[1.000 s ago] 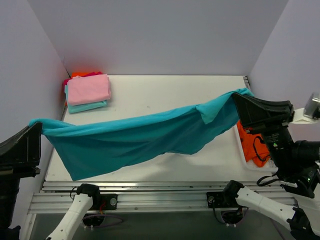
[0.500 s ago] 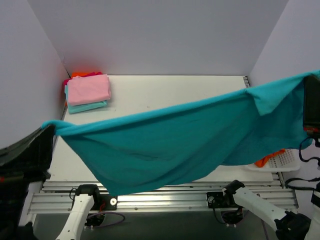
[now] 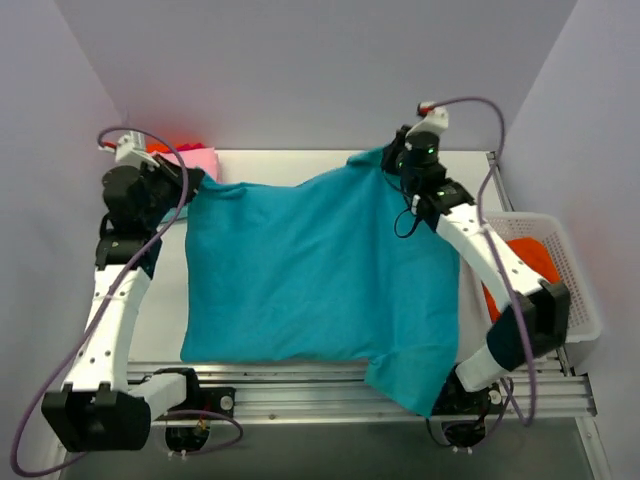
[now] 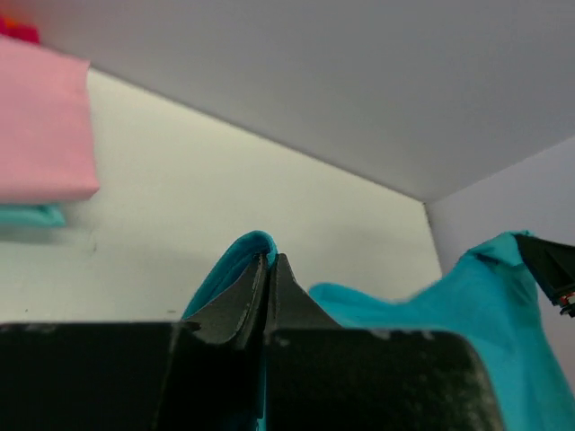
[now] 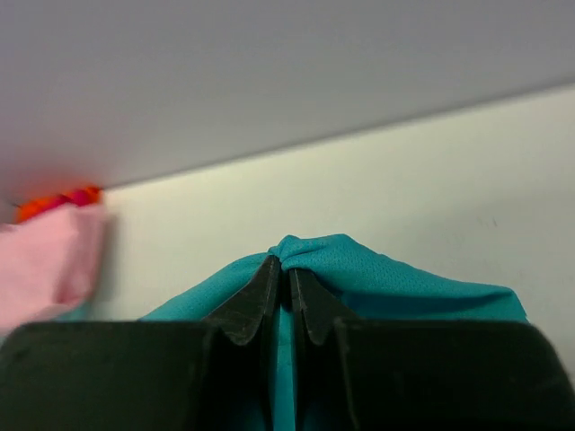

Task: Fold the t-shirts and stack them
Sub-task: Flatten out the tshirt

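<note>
Teal cloth is held spread in the air over the desk (image 3: pixel 270 168): the deep teal t-shirt (image 3: pixel 310 270) hangs beside the white mesh basket (image 3: pixel 578 300), on the side toward the left arm, with its near hem in the air toward the desk's front edge. The left tool (image 4: pixel 269 260) is pinched tight on the shirt's far corner away from the basket. The right tool (image 5: pixel 286 263) is clamped on the far corner nearer the basket. A bright orange t-shirt (image 3: pixel 532 255) lies inside the basket. Well apart from the basket, at the far corner of the desk, the folded pink t-shirt (image 4: pixel 40 135) rests on a pale aqua t-shirt (image 4: pixel 27 215).
</note>
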`<action>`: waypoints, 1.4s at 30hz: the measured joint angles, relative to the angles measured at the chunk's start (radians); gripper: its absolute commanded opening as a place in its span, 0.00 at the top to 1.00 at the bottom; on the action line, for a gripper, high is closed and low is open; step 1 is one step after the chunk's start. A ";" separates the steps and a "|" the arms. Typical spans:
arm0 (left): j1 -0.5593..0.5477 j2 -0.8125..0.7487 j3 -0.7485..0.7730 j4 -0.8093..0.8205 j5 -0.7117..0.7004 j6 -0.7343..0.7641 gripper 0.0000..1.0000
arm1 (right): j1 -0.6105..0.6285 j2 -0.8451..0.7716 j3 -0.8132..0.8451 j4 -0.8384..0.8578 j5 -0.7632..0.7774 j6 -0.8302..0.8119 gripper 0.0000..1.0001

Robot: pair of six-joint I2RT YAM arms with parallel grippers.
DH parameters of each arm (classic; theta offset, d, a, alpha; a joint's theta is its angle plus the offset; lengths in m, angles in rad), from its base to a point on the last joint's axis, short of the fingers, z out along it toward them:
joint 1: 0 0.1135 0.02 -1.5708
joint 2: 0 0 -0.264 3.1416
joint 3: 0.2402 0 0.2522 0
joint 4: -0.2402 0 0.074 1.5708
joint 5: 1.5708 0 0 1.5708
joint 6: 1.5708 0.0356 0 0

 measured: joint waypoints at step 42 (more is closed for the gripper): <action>-0.323 0.571 -0.182 0.429 -0.307 0.045 0.00 | -0.115 0.894 0.337 0.234 -0.242 0.247 0.18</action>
